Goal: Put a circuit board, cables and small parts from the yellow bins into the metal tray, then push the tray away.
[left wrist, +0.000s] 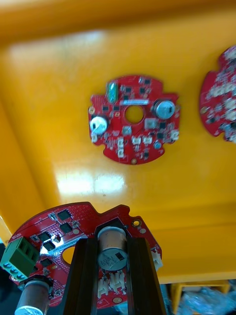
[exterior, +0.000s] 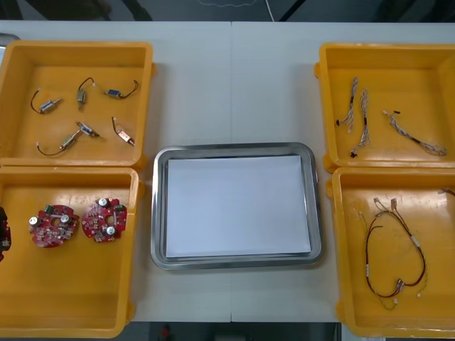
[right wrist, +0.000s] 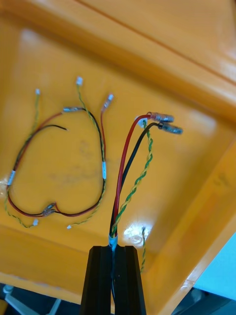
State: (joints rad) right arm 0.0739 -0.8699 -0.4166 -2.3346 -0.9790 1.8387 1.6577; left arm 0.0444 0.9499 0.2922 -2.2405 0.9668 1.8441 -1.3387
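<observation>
Fingers (left wrist: 83, 275) of my left gripper (left wrist: 112, 241) clamp a circuit board (left wrist: 59, 226) by its upright metal can (left wrist: 112, 256), left of the metal tray (exterior: 234, 148); my right gripper (right wrist: 114, 250) pinches a red, black and yellow-green cable (right wrist: 129, 172) over the yellow bin (exterior: 338, 249) right of the tray. I should lift both clear of the bin walls before swinging inward, with firm grips.

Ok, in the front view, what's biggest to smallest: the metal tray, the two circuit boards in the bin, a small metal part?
1. metal tray
2. left circuit board and right circuit board, alike
3. small metal part
</observation>
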